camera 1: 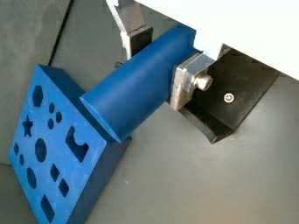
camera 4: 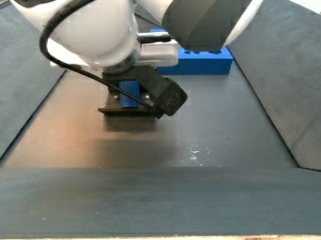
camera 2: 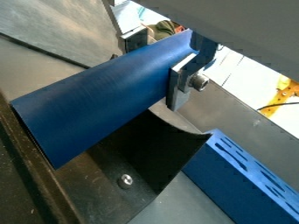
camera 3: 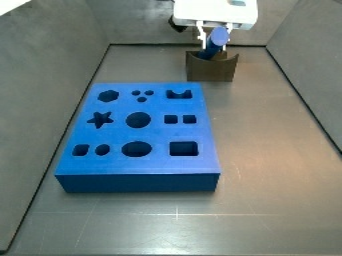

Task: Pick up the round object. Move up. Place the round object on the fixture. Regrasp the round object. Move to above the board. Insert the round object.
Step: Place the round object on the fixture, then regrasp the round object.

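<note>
Claw [camera 1: 163, 63], the two-finger gripper with flat silver plates and dark pads, is clamped across the smooth blue cylindrical peg [camera 1: 138, 81], one plate on each side of its upper part in both wrist views. Directly beneath the claw sits the small dark brown-grey fixture [camera 2: 158, 157], its curved notch facing up; the peg's body rests in that notch. In a side view the claw [camera 3: 214, 40] and peg [camera 3: 218, 45] stand over the fixture [camera 3: 211, 66] at the far end of the enclosure. Well apart from the claw lies the large thick blue rectangular board [camera 3: 140, 135] with its grid of shaped holes. Judgement: the step in hand is placing the peg on the fixture. Next move calls for releasing the peg in the notch, then regrasping.
</note>
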Available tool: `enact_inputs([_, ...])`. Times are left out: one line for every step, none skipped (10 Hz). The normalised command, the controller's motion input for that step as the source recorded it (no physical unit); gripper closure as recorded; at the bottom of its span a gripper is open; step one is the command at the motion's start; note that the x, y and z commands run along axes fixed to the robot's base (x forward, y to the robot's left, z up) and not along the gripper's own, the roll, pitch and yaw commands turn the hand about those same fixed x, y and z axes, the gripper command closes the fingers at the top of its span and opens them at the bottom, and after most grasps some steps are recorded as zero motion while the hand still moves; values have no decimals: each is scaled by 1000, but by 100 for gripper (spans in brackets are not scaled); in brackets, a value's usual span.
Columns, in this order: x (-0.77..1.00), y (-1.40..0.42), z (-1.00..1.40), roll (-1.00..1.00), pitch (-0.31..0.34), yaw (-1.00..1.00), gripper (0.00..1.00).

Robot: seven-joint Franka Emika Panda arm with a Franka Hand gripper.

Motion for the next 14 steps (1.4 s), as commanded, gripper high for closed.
enact_inputs([103,202,-612,-108,-74,-133,100])
enact_inputs([100,200,-611,-109,-73,-101,100])
enact_inputs([0,0,0,0,0,0,0])
enact_inputs([0,0,1000,-52,-17,17,0])
enact_inputs([-3,7,1000,-40,-19,23,0])
enact_inputs([-16,10,1000,-22,-12,29,0])
enact_inputs([-26,5,1000,-4,-3,34,0])
enact_inputs([-35,6,1000,11,7,34,0])
enact_inputs([-37,11,885,21,25,29,0])
enact_inputs([-36,9,699,26,39,26,0])
enact_inputs([-34,10,514,26,52,19,0])
enact_inputs([-35,12,326,30,60,10,0])
enact_inputs([3,-1000,799,1000,50,20,0])
enact_inputs([7,-1000,737,1000,49,19,0])
